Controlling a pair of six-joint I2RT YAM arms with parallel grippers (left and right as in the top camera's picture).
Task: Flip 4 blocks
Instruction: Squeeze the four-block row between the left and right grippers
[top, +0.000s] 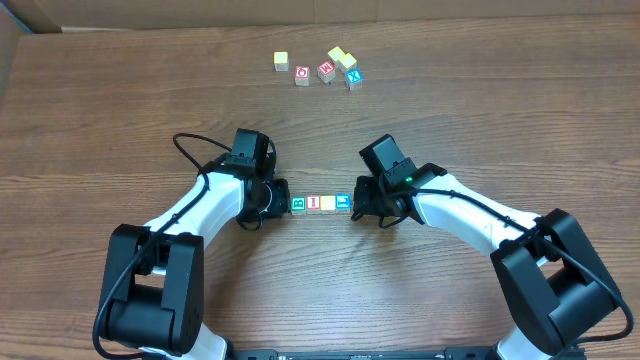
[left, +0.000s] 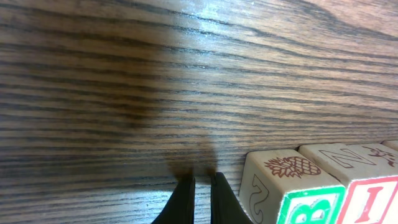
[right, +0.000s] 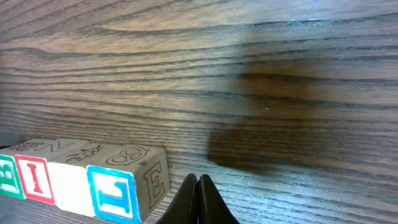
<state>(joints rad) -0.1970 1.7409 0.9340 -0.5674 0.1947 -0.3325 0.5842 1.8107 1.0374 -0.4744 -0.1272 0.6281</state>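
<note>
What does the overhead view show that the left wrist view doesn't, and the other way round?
Only overhead: the right tool, the whole row of four wooden alphabet cubes, and a loose cluster of cubes at the far side. Only left wrist: a brown pineapple print on another face of the wooden green-B cube, and the left tool with its tips shut. Both: the green-B cube, the red-I cube beside it, and the wood-grain table.

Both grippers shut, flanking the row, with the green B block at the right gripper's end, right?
No: the green B block sits beside the left gripper; the blue L block is beside the right gripper. The overhead view shows it. Rest holds.
</note>
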